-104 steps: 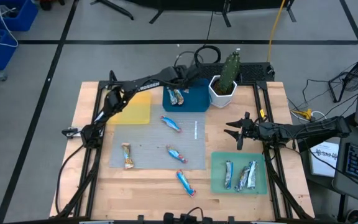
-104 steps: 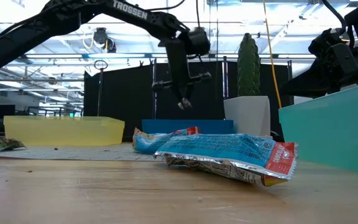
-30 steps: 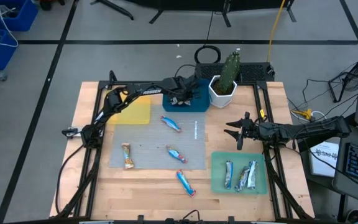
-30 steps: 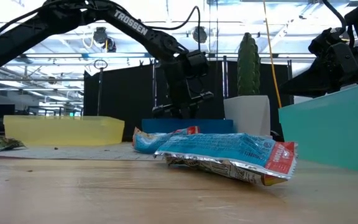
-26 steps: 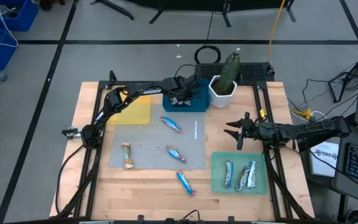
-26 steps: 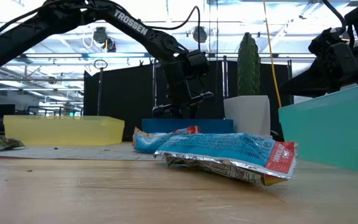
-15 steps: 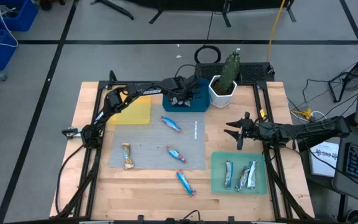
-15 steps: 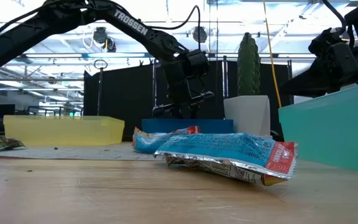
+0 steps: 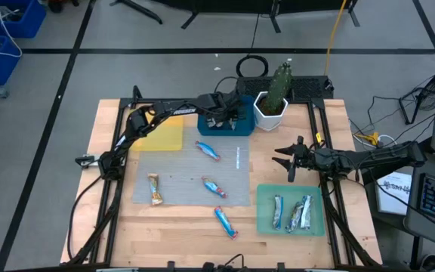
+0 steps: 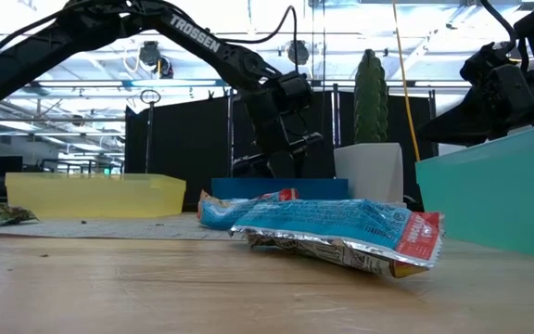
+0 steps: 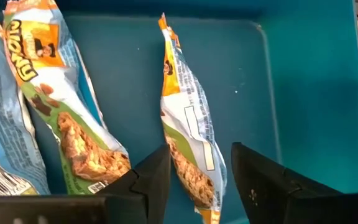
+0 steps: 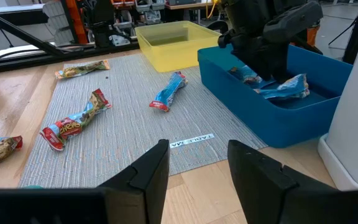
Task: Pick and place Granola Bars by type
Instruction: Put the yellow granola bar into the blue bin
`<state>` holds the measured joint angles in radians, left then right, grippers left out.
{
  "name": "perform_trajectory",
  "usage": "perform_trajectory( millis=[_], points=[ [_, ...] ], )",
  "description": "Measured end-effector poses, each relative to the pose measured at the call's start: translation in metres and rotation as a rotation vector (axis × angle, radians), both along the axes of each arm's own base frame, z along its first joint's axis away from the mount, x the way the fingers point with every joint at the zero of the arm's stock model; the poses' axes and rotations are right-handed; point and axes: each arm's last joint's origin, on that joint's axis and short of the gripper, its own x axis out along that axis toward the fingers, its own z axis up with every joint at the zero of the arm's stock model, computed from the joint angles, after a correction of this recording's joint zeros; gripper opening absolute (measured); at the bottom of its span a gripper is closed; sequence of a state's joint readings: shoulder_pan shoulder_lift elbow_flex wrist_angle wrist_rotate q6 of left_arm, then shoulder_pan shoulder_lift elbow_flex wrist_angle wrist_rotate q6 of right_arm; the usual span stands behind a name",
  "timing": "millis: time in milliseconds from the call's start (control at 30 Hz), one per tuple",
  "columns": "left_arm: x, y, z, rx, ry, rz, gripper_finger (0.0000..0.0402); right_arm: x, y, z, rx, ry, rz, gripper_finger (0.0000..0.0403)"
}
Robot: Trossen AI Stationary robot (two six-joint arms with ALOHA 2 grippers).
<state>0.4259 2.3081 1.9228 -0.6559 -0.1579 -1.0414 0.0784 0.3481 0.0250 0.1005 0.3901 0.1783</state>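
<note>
My left gripper [image 9: 223,117] reaches down into the blue tray [image 9: 242,125] at the far middle of the table. It is open, and its fingers stand on either side of the near end of a granola bar [image 11: 188,134] that lies on the tray floor. Two more bars [image 11: 67,112] lie beside it. Loose blue bars [image 9: 208,149], [image 9: 214,187], [image 9: 225,221] and a brownish one [image 9: 154,189] lie on the grey mat. My right gripper [image 9: 287,161] waits open at the right, above the table.
A yellow tray [image 9: 165,134] stands left of the blue one. A white pot with a cactus [image 9: 272,106] stands right beside the blue tray. The green tray [image 9: 263,221] at the near right holds several bars [image 9: 302,214].
My left gripper has moved down into the blue tray and has parted its fingers a little. The bars on the mat and in the green tray lie as before.
</note>
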Motion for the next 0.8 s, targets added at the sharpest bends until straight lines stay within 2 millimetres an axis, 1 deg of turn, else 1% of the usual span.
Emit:
perform_trajectory(
  millis=[133,300,467,600,667,800],
  points=[
    [-0.001,0.002,0.002,0.016,0.007,-0.019,0.0175,0.0,0.0,0.0,0.0,0.0,0.0,0.0157],
    [-0.006,0.004,0.012,0.054,0.022,-0.017,0.0175,0.0,0.0,0.0,0.0,0.0,0.0,0.0157],
    [-0.015,0.01,0.036,0.14,0.026,0.002,0.0175,0.0,0.0,0.0,0.0,0.0,0.0,0.0157],
    [-0.027,0.016,0.056,0.197,0.053,-0.012,0.0175,0.0,0.0,0.0,0.0,0.0,0.0,0.0157],
    [-0.032,0.015,0.064,0.227,0.078,-0.019,0.0175,0.0,0.0,0.0,0.0,0.0,0.0,0.0157],
    [-0.04,0.012,0.088,0.29,0.07,-0.036,0.0175,0.0,0.0,0.0,0.0,0.0,0.0,0.0157]
  ],
)
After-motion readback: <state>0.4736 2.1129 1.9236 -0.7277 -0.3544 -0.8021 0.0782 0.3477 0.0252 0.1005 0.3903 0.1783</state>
